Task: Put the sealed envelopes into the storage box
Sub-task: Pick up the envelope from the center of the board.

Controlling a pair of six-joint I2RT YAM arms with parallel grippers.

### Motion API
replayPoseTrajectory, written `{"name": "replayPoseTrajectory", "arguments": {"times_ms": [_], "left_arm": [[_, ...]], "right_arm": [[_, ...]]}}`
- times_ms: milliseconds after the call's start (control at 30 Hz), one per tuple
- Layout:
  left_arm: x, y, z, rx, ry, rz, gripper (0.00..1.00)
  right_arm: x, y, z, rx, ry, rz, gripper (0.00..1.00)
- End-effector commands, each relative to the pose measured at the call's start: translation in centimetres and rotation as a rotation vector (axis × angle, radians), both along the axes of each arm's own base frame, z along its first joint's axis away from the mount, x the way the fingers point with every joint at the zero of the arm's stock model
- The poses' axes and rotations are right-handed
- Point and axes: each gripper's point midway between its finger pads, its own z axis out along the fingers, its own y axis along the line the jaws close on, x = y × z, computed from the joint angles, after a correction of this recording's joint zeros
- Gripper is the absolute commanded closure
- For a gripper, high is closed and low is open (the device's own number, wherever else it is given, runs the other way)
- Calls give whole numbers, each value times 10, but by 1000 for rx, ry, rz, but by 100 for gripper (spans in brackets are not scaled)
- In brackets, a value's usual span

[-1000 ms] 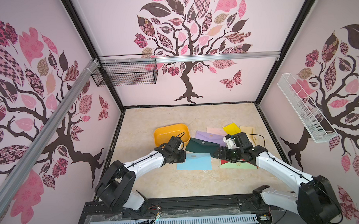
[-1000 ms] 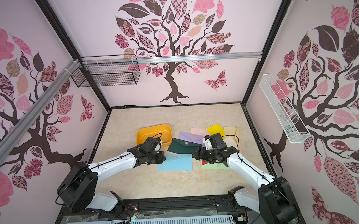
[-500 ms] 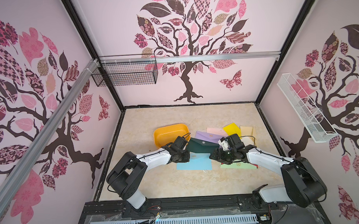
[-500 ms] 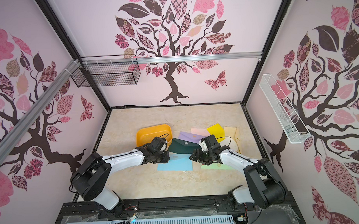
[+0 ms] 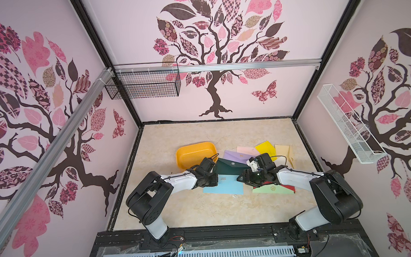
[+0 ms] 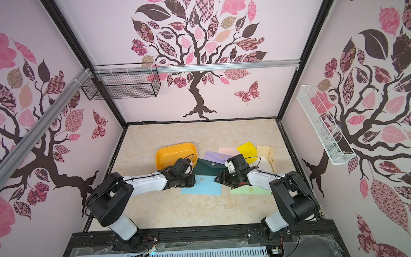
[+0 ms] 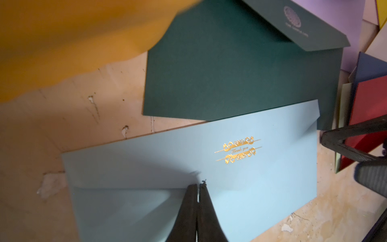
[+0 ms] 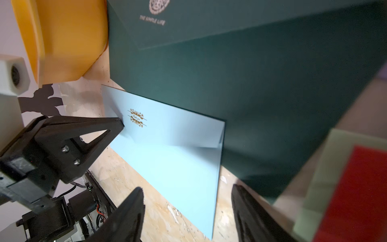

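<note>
The light blue envelope (image 5: 225, 187) (image 7: 251, 178) lies flat on the table, in front of the dark green envelope (image 5: 231, 167). My left gripper (image 5: 214, 180) (image 7: 198, 185) is shut, its tips resting on the blue envelope near its flap. My right gripper (image 5: 240, 178) (image 8: 187, 199) is open and low at that envelope's right end, whose short edge shows between the fingers. The orange-yellow storage box (image 5: 196, 153) (image 6: 174, 149) stands just behind the left gripper; no envelope shows inside it. Lilac (image 5: 236, 155), pink (image 5: 246, 150), yellow (image 5: 266, 148), cream (image 5: 283, 151), pale green (image 5: 272, 190) and red (image 5: 289, 187) envelopes lie around the right arm.
A navy envelope (image 7: 370, 67) peeks out beside the red one. A black wire basket (image 5: 146, 84) hangs on the back wall and a white wire basket (image 5: 345, 126) on the right wall. Bare table stretches in front of the envelopes and behind the box.
My right gripper has moved left to the blue envelope's right end, its jaws a little narrower. The left gripper stays shut on the envelope's left part; its arm has swung lower.
</note>
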Motion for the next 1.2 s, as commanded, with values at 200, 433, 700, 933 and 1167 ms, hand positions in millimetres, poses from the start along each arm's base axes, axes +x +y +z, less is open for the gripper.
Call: {"name": "replayPoseTrajectory", "arguments": {"times_ms": [200,433,700,933,1167], "left_arm": [[-22,19,-35,70,85,7,93],[-24,18,-37,66,90,6,93],[-27,20,-40,65,93,6,93],[-28,21,-40,64,93,7,93],[-30,21,-44,64,97,5,93]], "right_arm": [[10,1,-12,-15,22,-55,30],[9,23,27,180,-2,-47,30],[10,35,68,320,-57,-27,29],[16,5,42,56,-94,-61,30],[31,-15,19,-118,-132,-78,30]]}}
